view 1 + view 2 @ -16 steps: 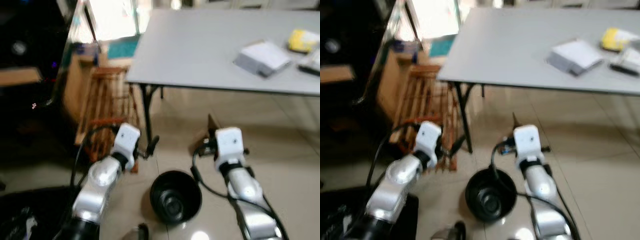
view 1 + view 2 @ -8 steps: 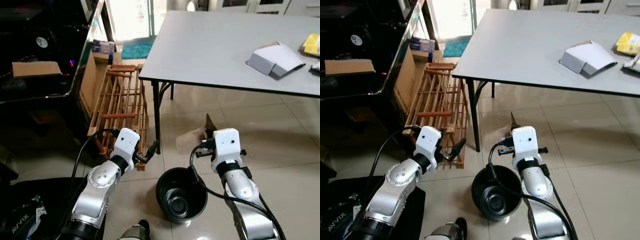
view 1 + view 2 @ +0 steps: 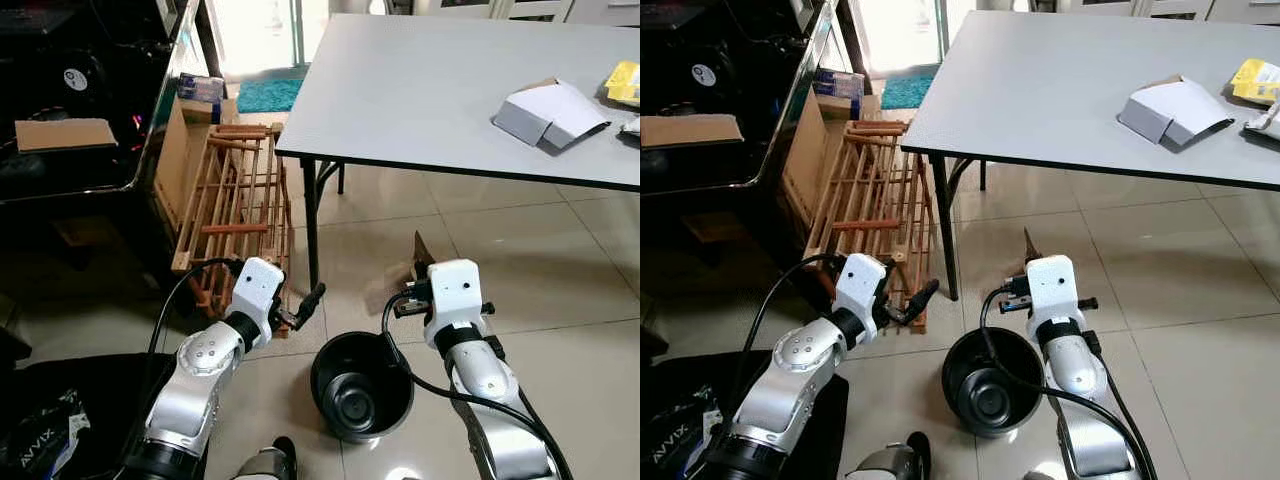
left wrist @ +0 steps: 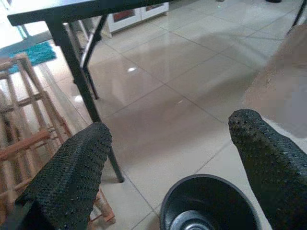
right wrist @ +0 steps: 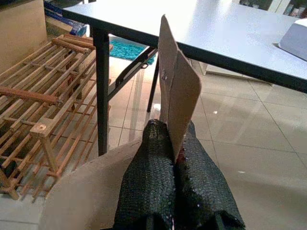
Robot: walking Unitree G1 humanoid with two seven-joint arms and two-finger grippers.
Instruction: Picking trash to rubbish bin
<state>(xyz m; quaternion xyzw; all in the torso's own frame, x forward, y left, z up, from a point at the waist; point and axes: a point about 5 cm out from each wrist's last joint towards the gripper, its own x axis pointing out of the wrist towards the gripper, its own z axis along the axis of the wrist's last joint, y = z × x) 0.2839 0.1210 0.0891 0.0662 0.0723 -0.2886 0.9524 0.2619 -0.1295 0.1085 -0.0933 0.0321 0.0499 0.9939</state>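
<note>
Right gripper [image 5: 175, 143] is clamped tight on a flat piece of brown cardboard [image 5: 175, 86], which stands upright out of the fingertips. In the head views the cardboard [image 3: 420, 250] hangs above the tiled floor [image 3: 560, 290], just beyond the far rim of the black rubbish bin [image 3: 362, 385]. The bin sits low between the two arms, nearer the robot than the scrap. Judgement: the drop calls for pulling the right gripper back and down over the bin mouth.

Left gripper [image 4: 168, 158] is spread wide and empty, bin rim visible below it. Grey table [image 3: 440, 90] carries a folded white box [image 3: 550, 112]; wooden rack [image 3: 240, 200] leans left.
</note>
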